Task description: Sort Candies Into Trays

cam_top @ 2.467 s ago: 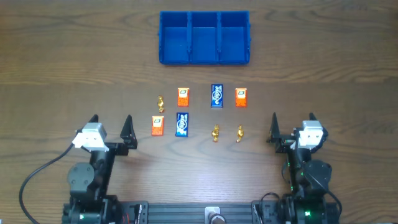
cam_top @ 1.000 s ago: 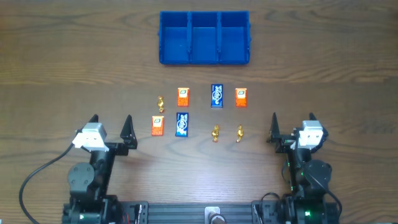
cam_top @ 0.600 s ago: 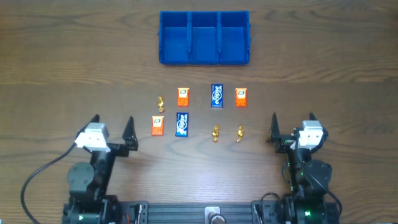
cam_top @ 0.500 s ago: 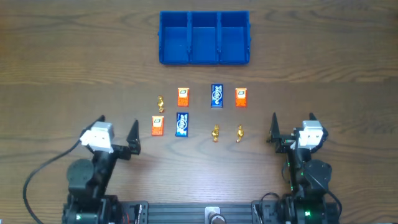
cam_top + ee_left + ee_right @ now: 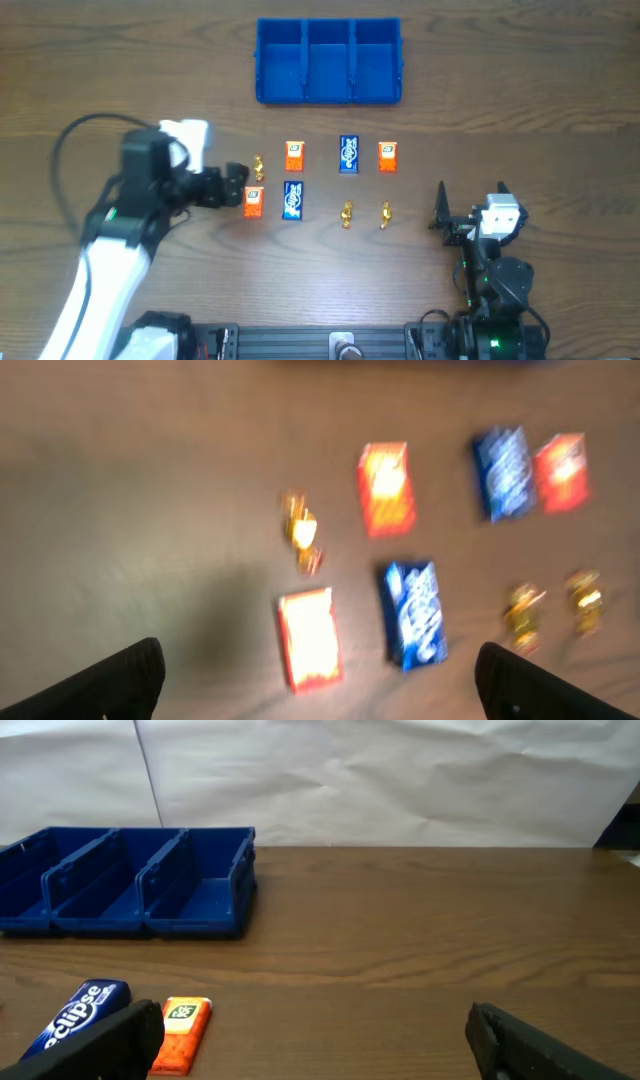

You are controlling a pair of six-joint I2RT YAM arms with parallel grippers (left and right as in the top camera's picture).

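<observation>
Lying flat on the table (image 5: 520,120), the near orange pack (image 5: 253,201) sits just beside the left claw (image 5: 236,186), whose fingers (image 5: 115,682) are spread wide apart and grip nothing; seen from that wrist, the pack lies on the wood between the two fingertips, touching neither. Its long axis runs from the arms' side toward the blue tray (image 5: 329,96), and the near blue pack (image 5: 293,200) just to its right lies the same way. A first gold candy (image 5: 258,167) rests just past the orange pack's far end. Farther on, a second row holds the far orange pack (image 5: 294,155), the far blue pack (image 5: 348,154) and the right orange pack (image 5: 387,156), each lengthwise toward the tray. A second gold candy (image 5: 347,214) and a third gold candy (image 5: 385,213) lie right of the near blue pack. The tray stands well apart at the far side, its three compartments side by side across the table. The right claw (image 5: 470,195) hangs near its base, well right of the candies, fingers apart and gripping nothing. From its wrist, one finger cuts off part of the far blue pack. The gold candies are longish too, lying roughly lengthwise toward the tray.
</observation>
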